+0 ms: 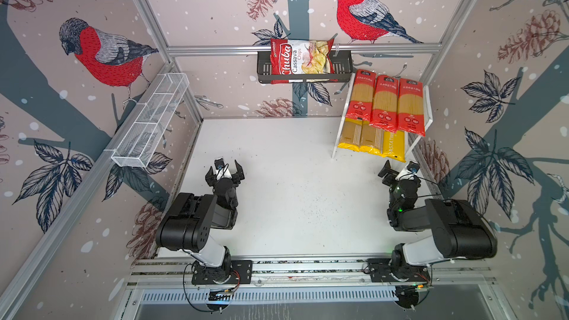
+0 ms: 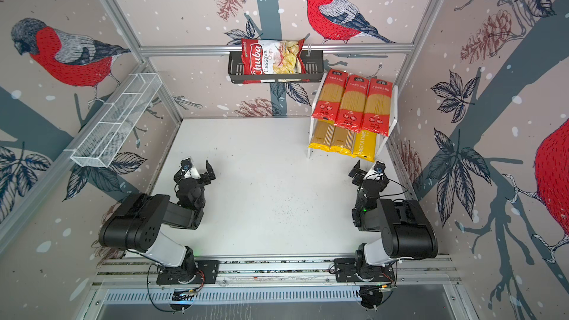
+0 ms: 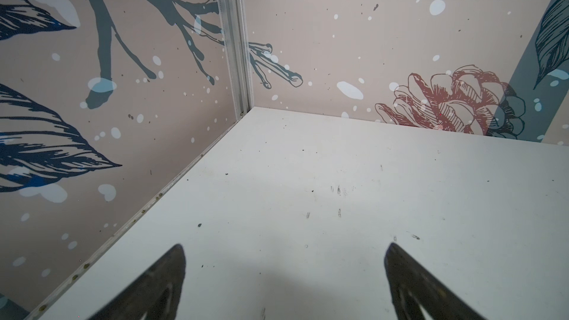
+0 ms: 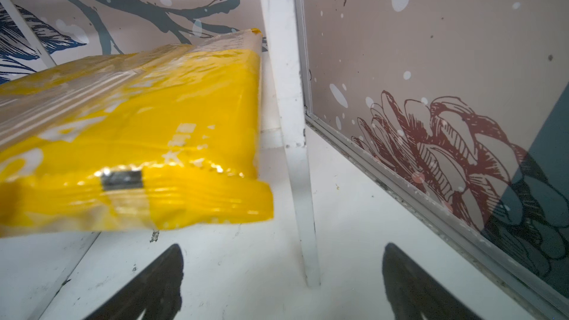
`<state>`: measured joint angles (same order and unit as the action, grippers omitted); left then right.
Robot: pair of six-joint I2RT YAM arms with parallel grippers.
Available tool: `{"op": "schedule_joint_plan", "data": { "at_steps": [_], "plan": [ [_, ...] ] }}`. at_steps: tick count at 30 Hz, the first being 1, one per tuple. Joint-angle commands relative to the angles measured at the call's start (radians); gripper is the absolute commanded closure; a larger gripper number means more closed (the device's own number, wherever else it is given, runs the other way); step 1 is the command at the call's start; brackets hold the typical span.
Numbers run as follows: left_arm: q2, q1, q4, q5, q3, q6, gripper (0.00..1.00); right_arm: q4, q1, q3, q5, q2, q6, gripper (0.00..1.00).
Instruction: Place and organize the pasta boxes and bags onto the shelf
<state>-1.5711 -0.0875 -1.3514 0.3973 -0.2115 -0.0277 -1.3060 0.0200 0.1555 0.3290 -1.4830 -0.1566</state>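
Six packets (image 1: 385, 103) lie parallel; long axes front-to-back on shelf (image 1: 428, 106).

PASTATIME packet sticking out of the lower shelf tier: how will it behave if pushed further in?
The PASTATIME packet probably slides easily: its film looks glossy. Likely stiff lengthwise, packed with straight spaghetti, though strands could snap if bent. Flat, so unlikely to roll.

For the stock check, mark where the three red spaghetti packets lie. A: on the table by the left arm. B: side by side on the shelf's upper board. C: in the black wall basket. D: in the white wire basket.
B: in a top view the red spaghetti packets lie side by side on the upper board of the white shelf, above the yellow packets.
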Motion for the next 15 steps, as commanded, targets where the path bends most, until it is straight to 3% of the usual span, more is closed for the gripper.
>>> {"op": "schedule_joint_plan", "data": {
  "at_steps": [1,15],
  "plan": [
    [0.004,0.003,-0.012,0.012,-0.003,-0.005,0.01,0.015,0.004,0.018,0.024,-0.001,0.005,0.00],
    [0.003,0.003,-0.012,0.012,-0.002,-0.004,0.01,0.056,0.020,0.048,0.045,-0.013,0.015,0.00]
  ]
}}
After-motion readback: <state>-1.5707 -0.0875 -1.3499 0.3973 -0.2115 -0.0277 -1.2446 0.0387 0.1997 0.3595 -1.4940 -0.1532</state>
